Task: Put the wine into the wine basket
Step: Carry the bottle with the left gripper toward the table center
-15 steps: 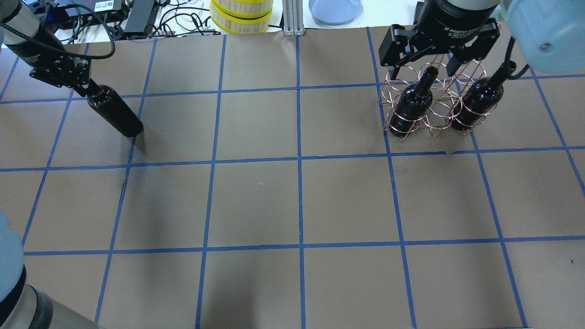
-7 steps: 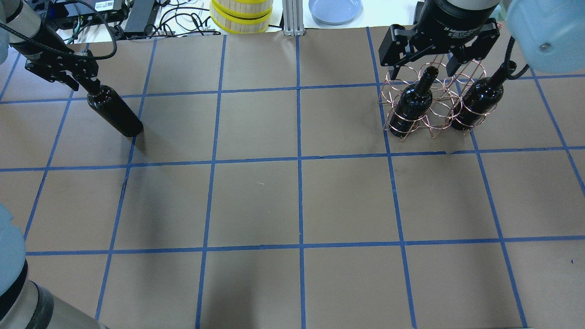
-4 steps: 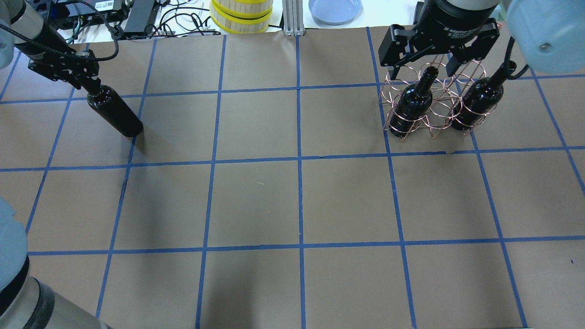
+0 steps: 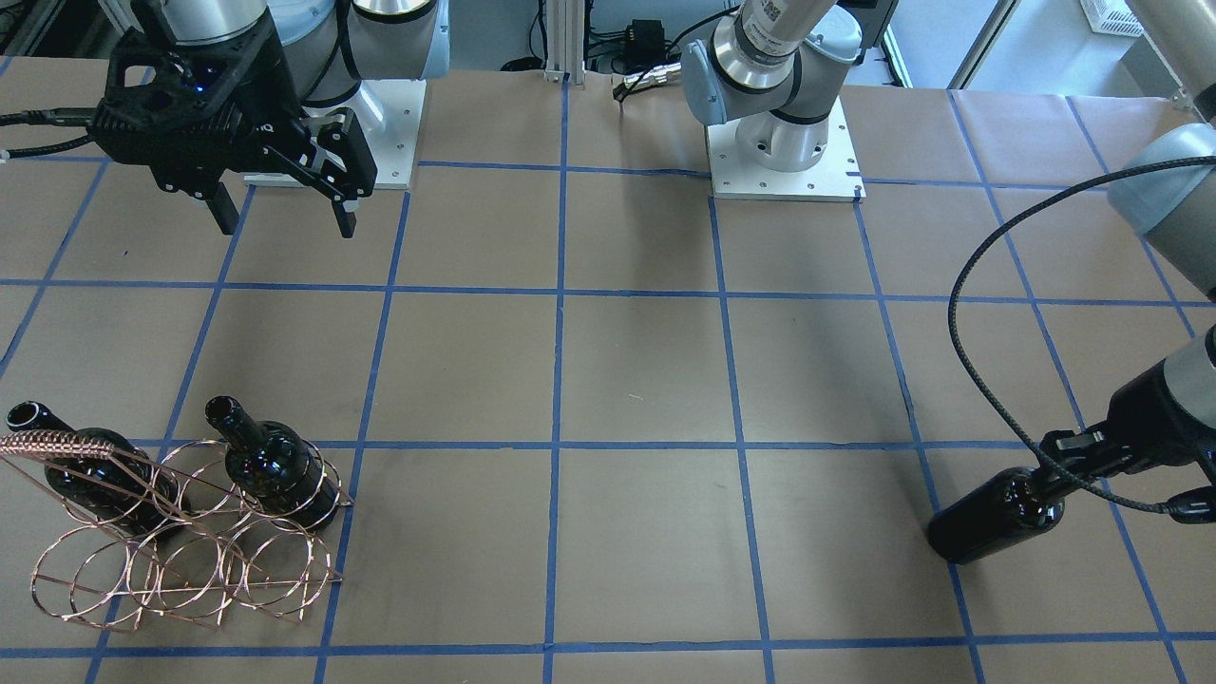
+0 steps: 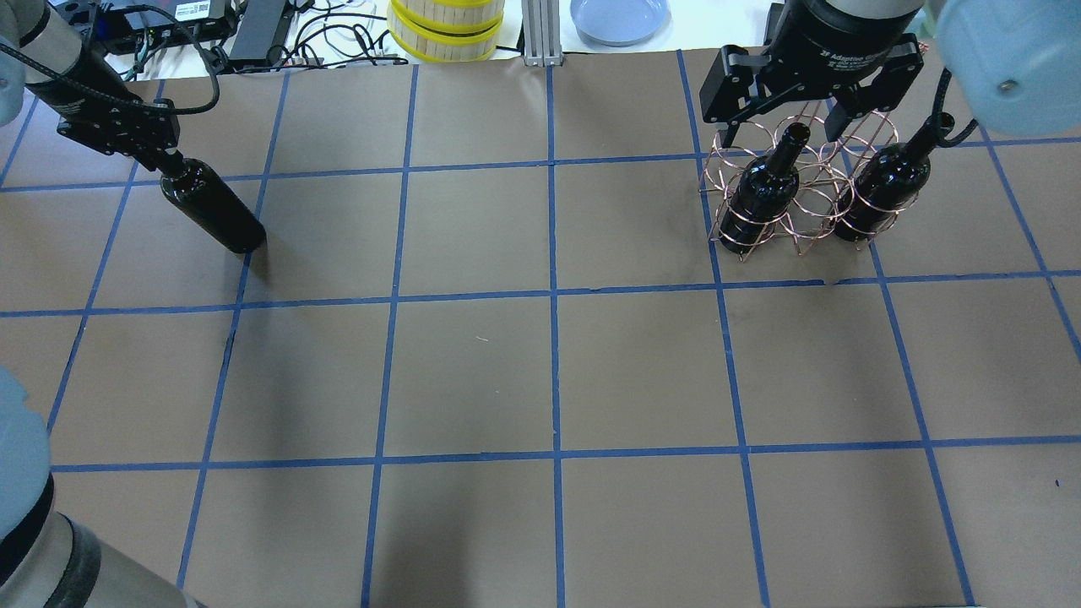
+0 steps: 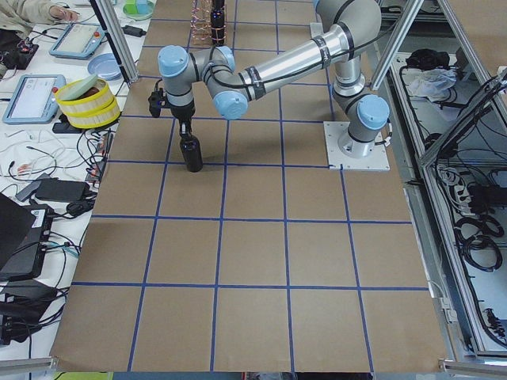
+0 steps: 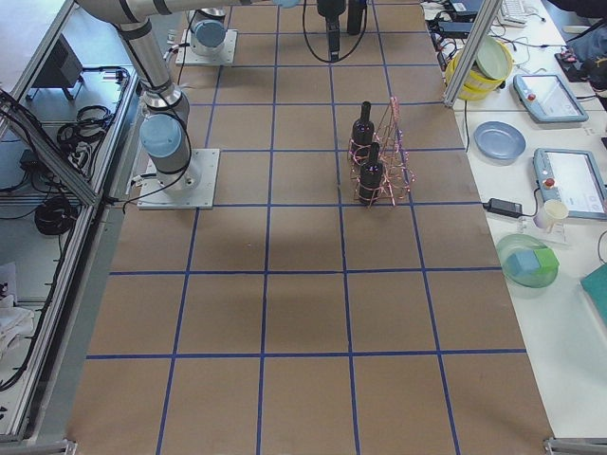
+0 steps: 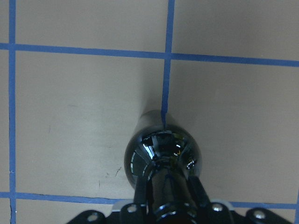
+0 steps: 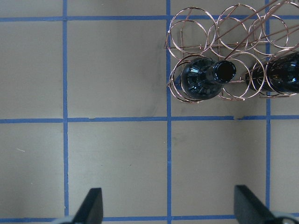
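wine: the loose wine bottle (image 5: 211,207) stands upright on the table (image 5: 473,371), over by the far left corner from the robot's side. Long axis straight up, neck on top.

left tool: the left tool (image 8: 169,198) comes down on it from above, fingers (image 8: 140,200) pinched in on both sides of the neck, so it looks like it's got hold of the bottle. The base hasn't left the table.

which way to go: the wine basket (image 4: 190,570) is well apart, way over on the robot's right, in roughly the same far strip. So I'd guess one long sideways carry with the bottle kept vertical.

free slots: the first racked bottle (image 5: 764,194) and second racked bottle (image 5: 887,181) fill the two end rings of the row nearer the robot. The ring between them and the whole back row look open.

right tool: the right tool (image 4: 287,226) hangs over the basket, spread wide, nothing in it. It's the arm nearer the basket, but the left one has the wine.

room: lots of brown paper along the route. The tight part is the finish, with the twisted handle (image 4: 57,442), two bottle necks and that right tool all crowding the drop. The far table edge is close behind the basket too.
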`<state>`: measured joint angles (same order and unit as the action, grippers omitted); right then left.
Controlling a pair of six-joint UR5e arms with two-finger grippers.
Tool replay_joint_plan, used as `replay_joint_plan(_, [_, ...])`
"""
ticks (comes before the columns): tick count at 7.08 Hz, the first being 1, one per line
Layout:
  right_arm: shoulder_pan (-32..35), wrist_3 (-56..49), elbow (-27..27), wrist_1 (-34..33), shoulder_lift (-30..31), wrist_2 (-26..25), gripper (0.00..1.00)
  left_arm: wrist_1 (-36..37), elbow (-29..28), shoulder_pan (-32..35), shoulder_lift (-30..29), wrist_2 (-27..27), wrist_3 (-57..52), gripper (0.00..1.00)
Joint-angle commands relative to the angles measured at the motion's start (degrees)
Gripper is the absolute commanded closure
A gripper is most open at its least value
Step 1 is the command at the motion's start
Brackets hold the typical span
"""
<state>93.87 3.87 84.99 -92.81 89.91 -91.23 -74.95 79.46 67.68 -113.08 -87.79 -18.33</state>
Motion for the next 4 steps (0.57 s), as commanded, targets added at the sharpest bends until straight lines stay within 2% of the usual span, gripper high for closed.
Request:
replay_joint_plan(1, [0.0,0.0,0.0,0.0,0.0,0.0,0.0,-0.28,0.0,0.78,0.92,0.16,0.4,0.8])
replay_joint_plan(4, [0.0,0.0,0.0,0.0,0.0,0.09,0.0,-9.04,1.13,8.84,7.76,-0.11,8.97,0.84])
